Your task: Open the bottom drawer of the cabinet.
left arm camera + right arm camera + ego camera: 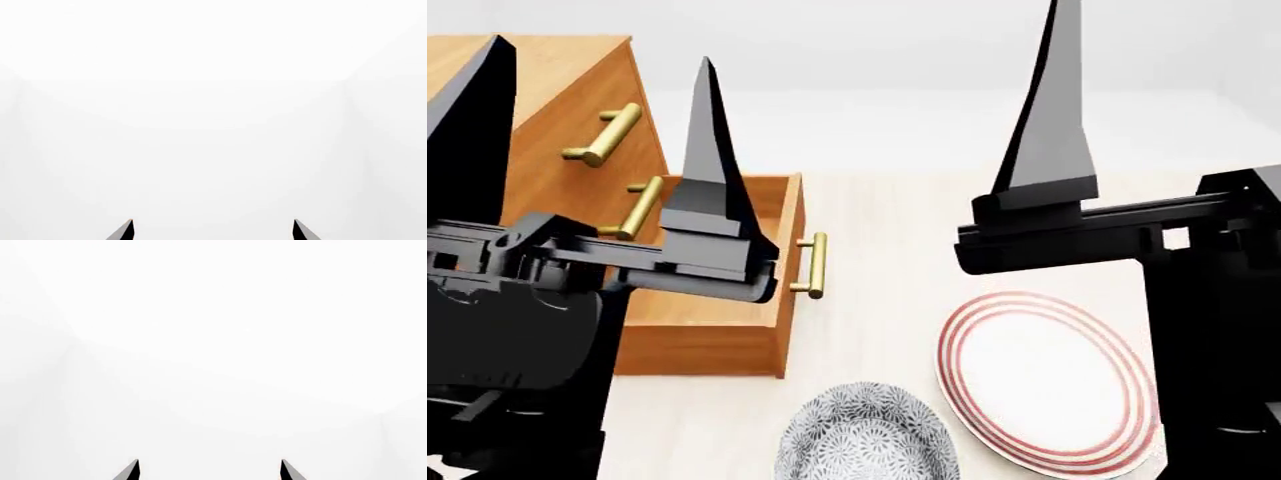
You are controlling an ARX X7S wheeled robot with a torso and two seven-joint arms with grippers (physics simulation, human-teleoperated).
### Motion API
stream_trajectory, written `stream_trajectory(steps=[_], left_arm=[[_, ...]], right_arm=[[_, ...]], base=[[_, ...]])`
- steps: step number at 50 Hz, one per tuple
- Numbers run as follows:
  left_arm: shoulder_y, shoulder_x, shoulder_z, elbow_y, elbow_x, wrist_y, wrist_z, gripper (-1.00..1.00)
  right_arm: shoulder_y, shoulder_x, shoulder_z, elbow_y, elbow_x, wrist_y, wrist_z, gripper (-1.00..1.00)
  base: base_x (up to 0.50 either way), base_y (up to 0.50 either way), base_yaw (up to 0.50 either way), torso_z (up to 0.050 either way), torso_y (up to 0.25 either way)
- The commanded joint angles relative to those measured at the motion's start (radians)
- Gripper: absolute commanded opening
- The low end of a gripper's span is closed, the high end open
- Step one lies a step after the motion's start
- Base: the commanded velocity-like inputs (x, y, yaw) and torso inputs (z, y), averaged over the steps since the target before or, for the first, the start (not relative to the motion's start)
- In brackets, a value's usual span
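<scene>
Spread wide apart, the black pointed fingers (710, 130) of the left gripper (587, 130) stand upright with nothing between them; the left wrist view shows only its two tips (127, 231) against white wall. Only one tall black finger (1052, 110) of the right gripper (210, 471) appears in the head view, but the right wrist view shows both tips (132, 470) well apart and holding nothing.

Behind the left gripper stands the boxy orange-brown wooden cabinet (561, 90), its two upper drawer fronts closed and each carrying a gold bar handle (605, 135). At its foot the bottom drawer (714, 335), an orange-brown wooden box, is pulled well out over the pale floor, its own gold cylindrical handle (814, 266) facing the right arm. Near the drawer's front, toward the right arm, lies a round white plate with red rings (1048, 385). Just beside the plate sits a smaller grey-patterned bowl (868, 435), partly cut off by the picture's edge.
</scene>
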Motion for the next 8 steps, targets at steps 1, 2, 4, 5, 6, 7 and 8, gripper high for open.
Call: stream_trajectory(steps=[1,2,4,5,6,7,8], left_arm=[[-0.082,-0.029,0.065,-0.002,-0.037,0.032,-0.052,1.00],[-0.087,-0.030,0.069,-0.002,-0.039,0.033,-0.054,1.00],[-0.097,-0.030,0.074,-0.005,-0.044,0.034,-0.057,1.00],[-0.103,-0.028,0.076,-0.007,-0.048,0.033,-0.057,1.00],[-0.109,-0.027,0.077,-0.009,-0.050,0.031,-0.059,1.00],[-0.120,-0.026,0.076,-0.012,-0.060,0.028,-0.060,1.00],[-0.126,-0.025,0.077,-0.012,-0.064,0.025,-0.062,1.00]], right_arm=[[0.111,0.010,-0.103,0.004,0.024,-0.049,0.037,1.00],[0.117,0.008,-0.107,0.002,0.025,-0.046,0.040,1.00],[0.131,0.005,-0.113,0.001,0.033,-0.045,0.044,1.00],[0.136,0.005,-0.115,0.003,0.037,-0.048,0.044,1.00],[0.140,0.005,-0.116,0.004,0.040,-0.049,0.043,1.00],[0.147,0.004,-0.115,0.005,0.046,-0.048,0.042,1.00],[0.150,0.004,-0.115,0.006,0.048,-0.048,0.042,1.00]], base=[[0.00,0.00,0.00,0.000,0.000],[0.00,0.00,0.00,0.000,0.000],[0.00,0.00,0.00,0.000,0.000],[0.00,0.00,0.00,0.000,0.000],[0.00,0.00,0.00,0.000,0.000],[0.00,0.00,0.00,0.000,0.000],[0.00,0.00,0.00,0.000,0.000]])
